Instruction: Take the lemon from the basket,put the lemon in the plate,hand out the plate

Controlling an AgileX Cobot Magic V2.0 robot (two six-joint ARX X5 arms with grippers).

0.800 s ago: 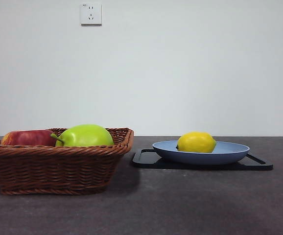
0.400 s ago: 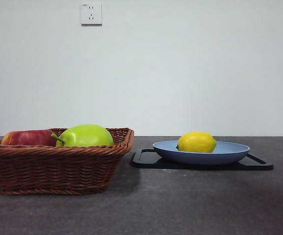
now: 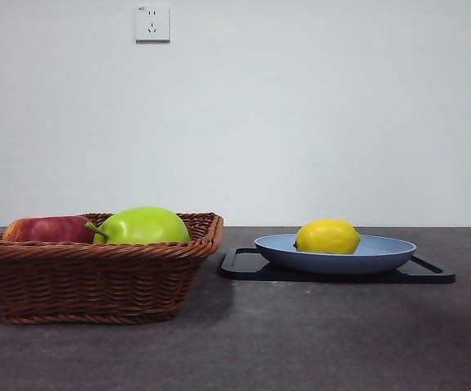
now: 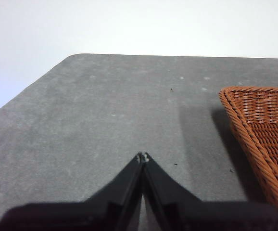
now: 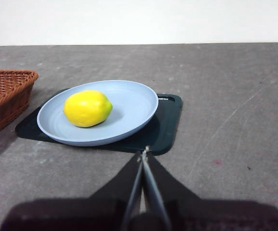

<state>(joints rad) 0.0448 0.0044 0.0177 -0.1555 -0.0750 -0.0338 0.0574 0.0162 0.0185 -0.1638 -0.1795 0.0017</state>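
Nothing on the table moved since a second ago, my right gripper pinched shut and empty, just beyond it the plate holding the lemon on a black tray, my left gripper closed too, the basket beside it holding a green fruit and red fruit.

Only the wrist views show the robot. The left gripper has two matte black fingers, flat wedges tapering to thin tips with pale specks. The right gripper looks alike, black fingers with glossy inner edges.
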